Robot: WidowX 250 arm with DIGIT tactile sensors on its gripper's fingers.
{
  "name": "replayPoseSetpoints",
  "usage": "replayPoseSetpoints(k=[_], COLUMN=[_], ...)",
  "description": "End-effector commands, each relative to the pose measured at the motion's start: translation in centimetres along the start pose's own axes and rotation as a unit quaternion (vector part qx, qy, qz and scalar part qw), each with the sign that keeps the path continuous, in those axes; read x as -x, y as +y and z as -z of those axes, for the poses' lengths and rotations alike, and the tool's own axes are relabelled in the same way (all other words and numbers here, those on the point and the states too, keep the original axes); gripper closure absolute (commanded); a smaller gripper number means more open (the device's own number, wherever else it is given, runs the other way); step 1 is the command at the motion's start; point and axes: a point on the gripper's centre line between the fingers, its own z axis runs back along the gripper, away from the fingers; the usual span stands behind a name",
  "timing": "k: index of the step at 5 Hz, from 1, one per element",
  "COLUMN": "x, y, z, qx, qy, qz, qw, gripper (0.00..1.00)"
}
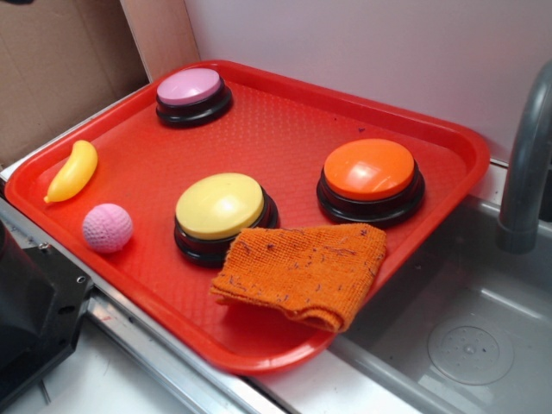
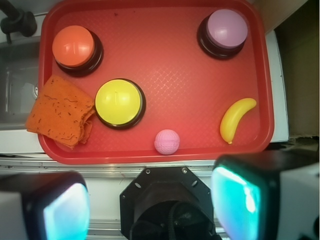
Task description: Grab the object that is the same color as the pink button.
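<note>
A small pink knitted ball (image 1: 107,228) (image 2: 167,142) lies on the red tray (image 1: 285,129) (image 2: 170,70) near its front-left edge, between a yellow banana and a yellow button. The pink button (image 1: 193,92) (image 2: 226,30) stands at the tray's far corner. In the wrist view my gripper (image 2: 150,202) hangs high above the tray's near edge, over the robot base. Its two fingers (image 2: 65,212) stand wide apart with nothing between them. The ball lies well below and just beyond the gripper. In the exterior view only the black base shows.
A yellow toy banana (image 1: 72,170) (image 2: 236,119), a yellow-topped button (image 1: 222,213) (image 2: 119,103), an orange-topped button (image 1: 370,178) (image 2: 75,48) and a folded orange cloth (image 1: 304,272) (image 2: 61,111) share the tray. A sink basin (image 1: 466,336) and grey faucet (image 1: 526,155) lie beside it. The black robot base (image 2: 167,200) is below.
</note>
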Motion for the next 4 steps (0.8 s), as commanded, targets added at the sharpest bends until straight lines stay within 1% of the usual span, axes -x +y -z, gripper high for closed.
replayPoseSetpoints(k=[1, 2, 3, 4], x=[0.0, -0.7, -1.1, -1.7], y=[0.0, 0.6, 0.9, 1.1], z=[0.0, 2.3, 4.6, 7.6], qx=[0.000, -0.007, -0.014, -0.022], qy=[0.000, 0.005, -0.018, -0.005], qz=[0.000, 0.013, 0.045, 0.057], qw=[1.000, 1.000, 0.999, 0.998], gripper=[0.00, 0.00, 0.00, 0.00])
